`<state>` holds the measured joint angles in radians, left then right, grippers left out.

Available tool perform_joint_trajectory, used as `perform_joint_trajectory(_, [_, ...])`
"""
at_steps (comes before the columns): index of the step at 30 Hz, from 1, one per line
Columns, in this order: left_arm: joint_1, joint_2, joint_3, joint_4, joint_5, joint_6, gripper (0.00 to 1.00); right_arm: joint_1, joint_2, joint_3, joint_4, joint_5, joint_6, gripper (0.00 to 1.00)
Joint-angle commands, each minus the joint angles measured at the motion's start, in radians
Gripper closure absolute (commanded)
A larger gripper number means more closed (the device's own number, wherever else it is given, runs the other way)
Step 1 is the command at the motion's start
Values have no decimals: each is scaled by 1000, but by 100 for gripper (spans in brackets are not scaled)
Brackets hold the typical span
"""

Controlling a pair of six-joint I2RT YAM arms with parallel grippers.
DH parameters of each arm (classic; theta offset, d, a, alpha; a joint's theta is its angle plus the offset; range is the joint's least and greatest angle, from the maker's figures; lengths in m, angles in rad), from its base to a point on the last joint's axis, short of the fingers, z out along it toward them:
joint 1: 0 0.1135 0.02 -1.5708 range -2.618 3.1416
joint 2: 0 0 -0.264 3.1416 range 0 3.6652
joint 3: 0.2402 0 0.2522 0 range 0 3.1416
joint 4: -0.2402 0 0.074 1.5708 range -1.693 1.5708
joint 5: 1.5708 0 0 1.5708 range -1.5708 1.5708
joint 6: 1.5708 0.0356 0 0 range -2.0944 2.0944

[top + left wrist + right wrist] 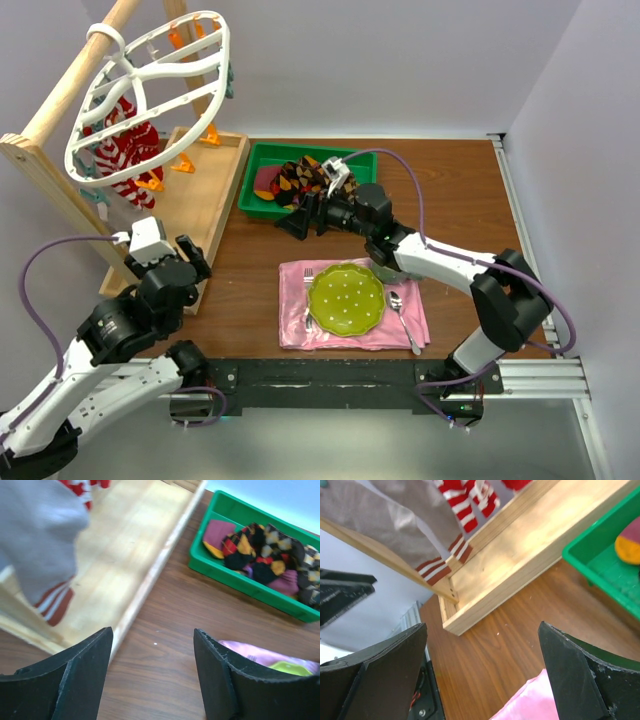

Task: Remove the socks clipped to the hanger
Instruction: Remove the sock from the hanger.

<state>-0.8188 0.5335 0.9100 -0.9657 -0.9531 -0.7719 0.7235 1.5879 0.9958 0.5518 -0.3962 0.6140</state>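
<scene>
Across the brown wooden tabletop (450,190) we read the job as partly done, with the next sock not yet reached for. At the left stands the pale wooden rack with its sloping pole (205,200), and from that pole hangs the large white plastic oval hanger (218,70), tilted. Beneath it hang a red-and-white striped sock (125,160) and a grey sock with a striped cuff (40,540), apparently clipped on. The green plastic tray (290,150) already holds a heap of dark argyle, maroon and mustard socks (300,178). Our right gripper (482,630) sits high by the tray's near edge, fingers spread wide and empty. Our left gripper (152,640) hovers beside the rack's base board, fingers also spread, holding nothing. Next, we judge, the left must rise to the grey sock, close on it and pull it off its clip. Room lies open between rack and tray, though the base board's raised edge and the pole hem in the approach.
</scene>
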Motion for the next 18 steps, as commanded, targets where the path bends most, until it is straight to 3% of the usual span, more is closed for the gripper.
perform_joint_trajectory(1, [1, 0, 43, -87, -144, -59, 26, -1, -2, 53, 114, -56, 32, 3])
perform_joint_trajectory(5, [1, 40, 33, -73, -208, -55, 23, 1, 7, 47, 119, -67, 35, 3])
perform_joint_trajectory(12, [15, 244, 72, -140, -272, -138, 20, 2, 7, 37, 100, -75, 24, 3])
perform_joint_trajectory(18, [113, 368, 107, -189, -296, -222, 16, 2, -2, 30, 57, -78, 0, 4])
